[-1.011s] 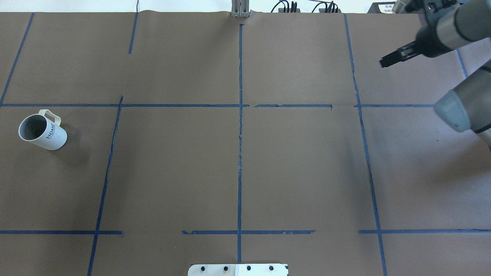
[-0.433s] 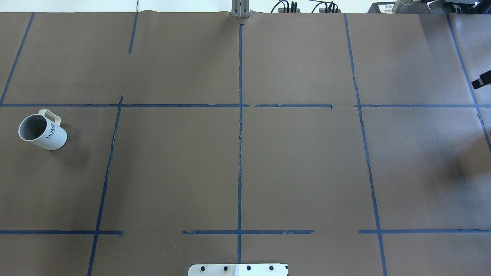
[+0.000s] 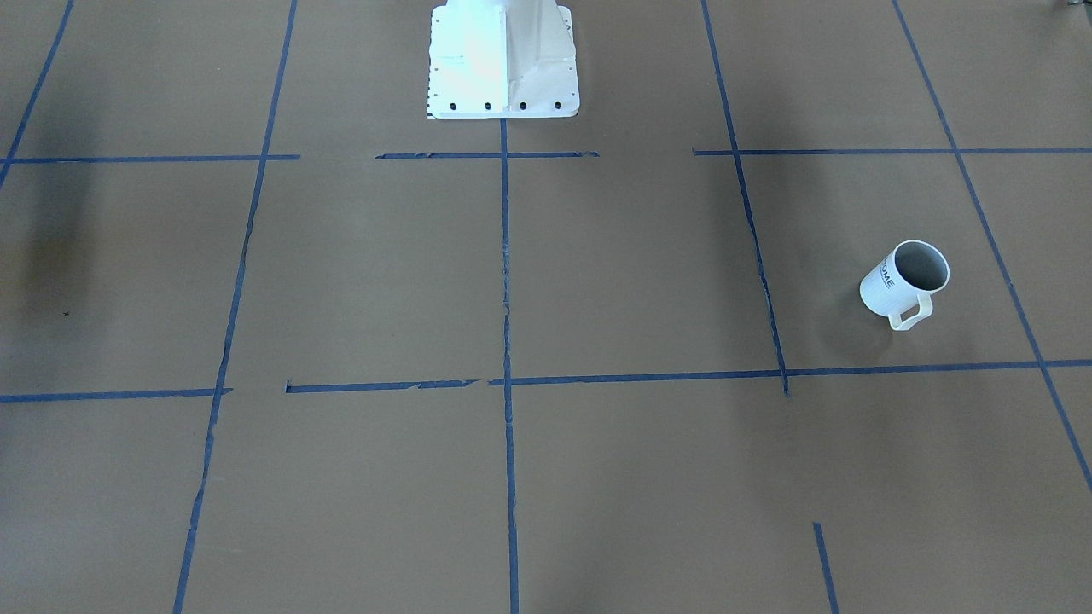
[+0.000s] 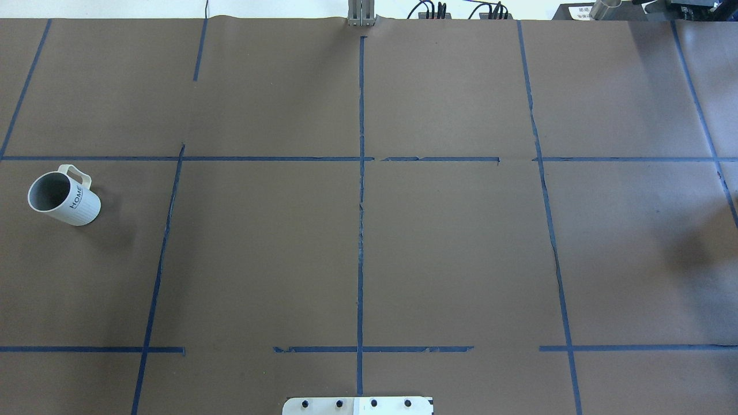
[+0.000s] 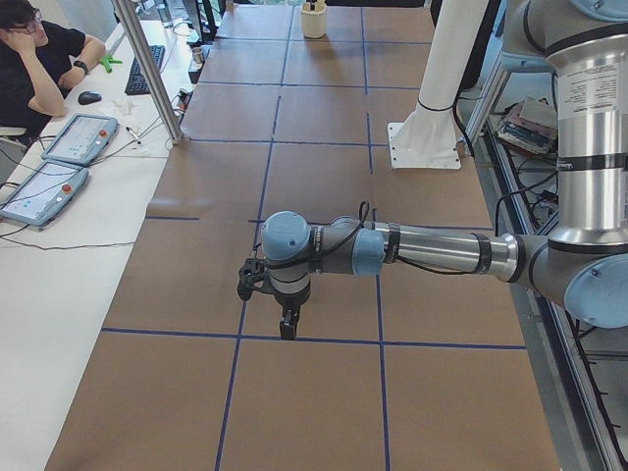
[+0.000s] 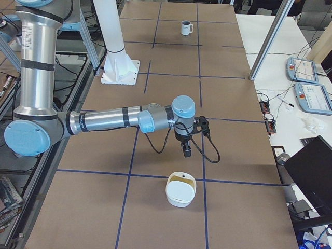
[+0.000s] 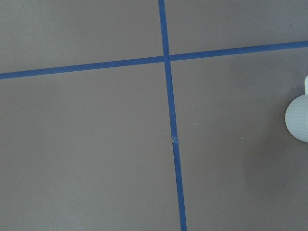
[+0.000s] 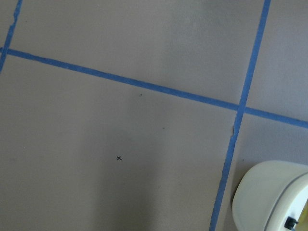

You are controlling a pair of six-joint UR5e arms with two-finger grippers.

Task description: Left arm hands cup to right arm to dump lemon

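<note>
Cup (image 4: 64,197) stands upright on the bench (image 4: 450,248), well over on the robot's left side, alone in one of the squares marked in blue tape (image 4: 361,230) on the brown paper. Black "HOME" lettering runs around its ribbed white wall on the side facing the bench's middle, and it reads clearly from overhead and from the front. The squarish handle points away from the robot. From above its inside shows only grey.

The left arm (image 5: 422,250) reaches out low, with the left gripper (image 5: 287,332) pointing down above a tape line. The left wrist view catches the cup's ribbed side at its right edge. Whether this gripper is wide or narrow cannot be told.

The right arm (image 6: 114,120) stretches over the opposite end, the right gripper (image 6: 187,151) hanging near a cream bowl (image 6: 180,196) with a yellowish patch inside. Its spread cannot be told either, and any lettering on it is too small to read. A tiny "x" (image 8: 119,158) is inked on the paper.
</note>
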